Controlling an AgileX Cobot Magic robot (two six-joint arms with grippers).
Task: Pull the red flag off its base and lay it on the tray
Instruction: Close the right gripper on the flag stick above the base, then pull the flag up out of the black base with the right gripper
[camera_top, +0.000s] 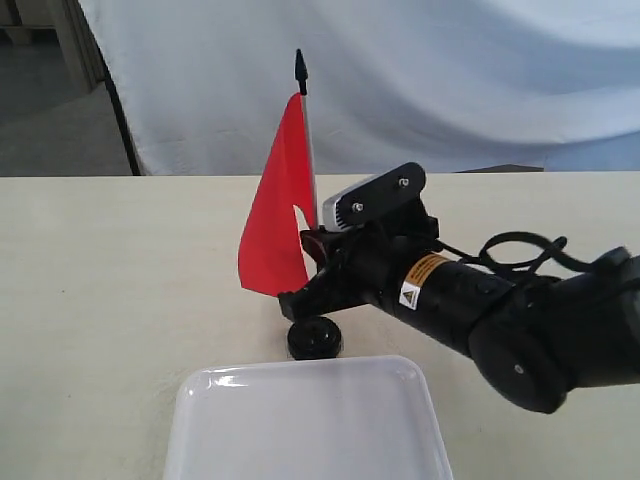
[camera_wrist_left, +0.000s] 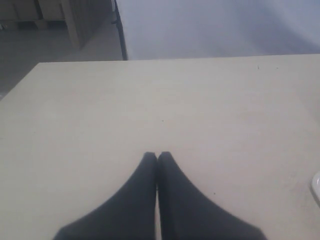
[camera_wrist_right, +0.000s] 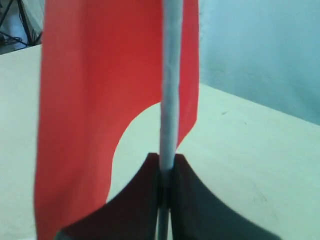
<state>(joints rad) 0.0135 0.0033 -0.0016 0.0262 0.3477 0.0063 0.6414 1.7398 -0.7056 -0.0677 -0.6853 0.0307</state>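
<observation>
The red flag (camera_top: 275, 225) stands upright on the table, its black pointed tip up and its pale edge strip (camera_wrist_right: 169, 90) running down between my right fingers. My right gripper (camera_top: 310, 275) (camera_wrist_right: 166, 162) is shut on the stick just under the cloth (camera_wrist_right: 95, 100). The small round black base (camera_top: 315, 340) sits directly below the fingers. They hide where the stick meets the base. Just in front of the base lies the white tray (camera_top: 310, 430). My left gripper (camera_wrist_left: 157, 156) is shut with nothing in it, over bare table, and does not show in the exterior view.
The pale tabletop (camera_top: 120, 260) stretches left of the flag. A white cloth backdrop (camera_top: 420, 80) hangs behind the table's far edge. The right arm (camera_top: 520, 320) lies across the right side. A white sliver (camera_wrist_left: 316, 187) shows at the left wrist view's edge.
</observation>
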